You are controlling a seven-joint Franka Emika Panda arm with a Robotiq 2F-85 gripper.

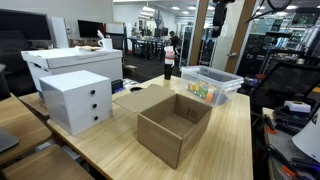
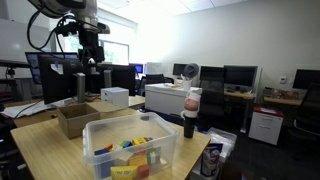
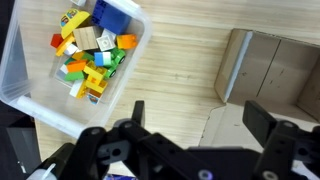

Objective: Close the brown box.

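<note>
The end effector (image 3: 194, 108) hangs high above the worktop (image 1: 235, 140), fingers spread with nothing between them, probably so the wrist view takes in both the toy bin (image 1: 212, 84) and the brown box (image 1: 175, 125) before any descent. The box stands mid-worktop, open and seemingly empty, near a white drawer unit (image 1: 78, 100). Its big flap (image 1: 140, 98) lies folded outward, almost flat, likely needing a lift from beneath.
</note>
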